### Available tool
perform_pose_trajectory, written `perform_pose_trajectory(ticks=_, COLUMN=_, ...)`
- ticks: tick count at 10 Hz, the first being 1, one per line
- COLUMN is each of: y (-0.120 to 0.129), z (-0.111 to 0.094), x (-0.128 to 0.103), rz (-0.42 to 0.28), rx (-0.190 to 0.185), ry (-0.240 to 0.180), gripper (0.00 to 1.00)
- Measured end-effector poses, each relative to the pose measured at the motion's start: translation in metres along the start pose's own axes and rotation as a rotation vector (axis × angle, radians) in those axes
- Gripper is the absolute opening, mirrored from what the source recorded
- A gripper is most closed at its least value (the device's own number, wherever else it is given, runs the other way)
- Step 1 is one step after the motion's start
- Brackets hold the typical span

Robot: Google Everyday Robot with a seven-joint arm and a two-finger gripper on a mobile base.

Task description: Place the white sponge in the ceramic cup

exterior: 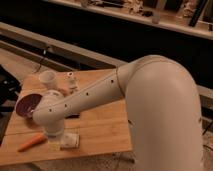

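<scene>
The white sponge [70,140] lies flat near the front edge of the wooden table [100,127]. The ceramic cup [47,78] stands upright at the table's back left. My gripper [55,139] points down at the end of the big white arm [85,100]. It hangs just over the sponge's left edge, open, and the wrist hides most of it. The sponge rests on the table, not lifted.
A dark purple bowl [26,105] sits left of the wrist. An orange carrot [32,142] lies at the front left. A small pale shaker [70,80] stands beside the cup. A dark block [73,116] peeks out under the arm.
</scene>
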Motion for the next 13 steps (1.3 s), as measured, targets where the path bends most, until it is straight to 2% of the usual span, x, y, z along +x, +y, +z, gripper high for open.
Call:
perform_pose_trajectory(ticks=4, y=0.001, z=0.002, x=-0.001, rz=-0.009, rx=0.004, ry=0.006, gripper=0.65)
perform_pose_trajectory(ticks=9, y=-0.008, z=0.005, x=0.003, rz=0.012, rx=0.045, ry=0.004, gripper=0.65)
perform_pose_trajectory(ticks=13, y=-0.005, z=0.012, x=0.006, rz=0.012, rx=0.048, ry=0.001, gripper=0.65)
